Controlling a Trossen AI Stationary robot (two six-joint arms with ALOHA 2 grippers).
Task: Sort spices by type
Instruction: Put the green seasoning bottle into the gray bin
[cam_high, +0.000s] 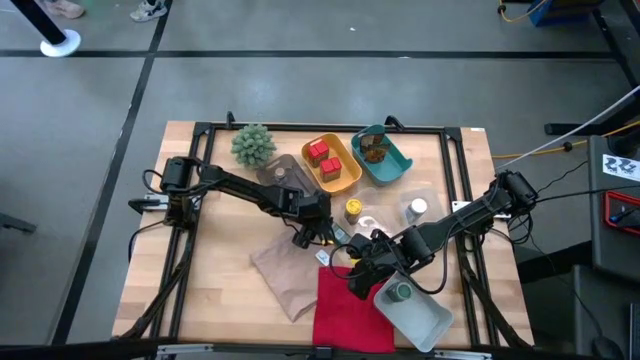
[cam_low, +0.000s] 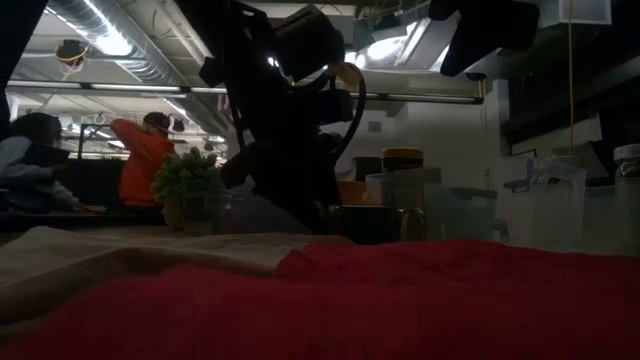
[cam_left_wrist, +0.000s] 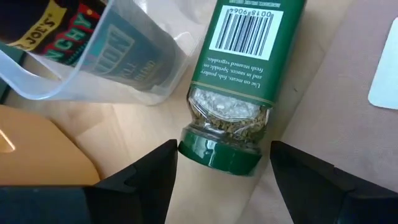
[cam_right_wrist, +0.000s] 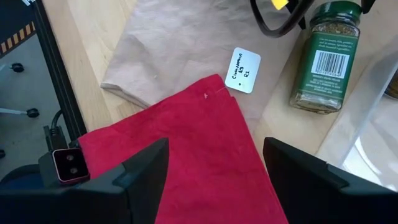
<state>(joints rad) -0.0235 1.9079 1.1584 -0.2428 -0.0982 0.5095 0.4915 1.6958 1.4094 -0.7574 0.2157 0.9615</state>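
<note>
A green-capped spice jar (cam_left_wrist: 239, 93) with a green label lies on its side (cam_right_wrist: 314, 106) on the wood, beside a tan cloth. My left gripper (cam_left_wrist: 221, 165) is open and slants down over it. Its fingers stand on either side of the green cap (cam_left_wrist: 219, 151), with a gap on each side. In the high view the jar's body shows beside this gripper (cam_high: 318, 238). My right gripper (cam_high: 358, 278) hangs open over the red cloth (cam_right_wrist: 205, 155) with nothing between its fingers.
At the back stand a spiky plant (cam_high: 253, 145), an orange tray (cam_high: 348, 176) with two red tins and a teal tray (cam_high: 400, 160) with brown jars. Yellow-capped (cam_high: 353, 208) and white-capped (cam_high: 417, 208) jars stand mid-table. A clear tray (cam_high: 425, 318) holds another green-capped jar. A label card (cam_right_wrist: 242, 70) lies on the tan cloth (cam_high: 285, 275).
</note>
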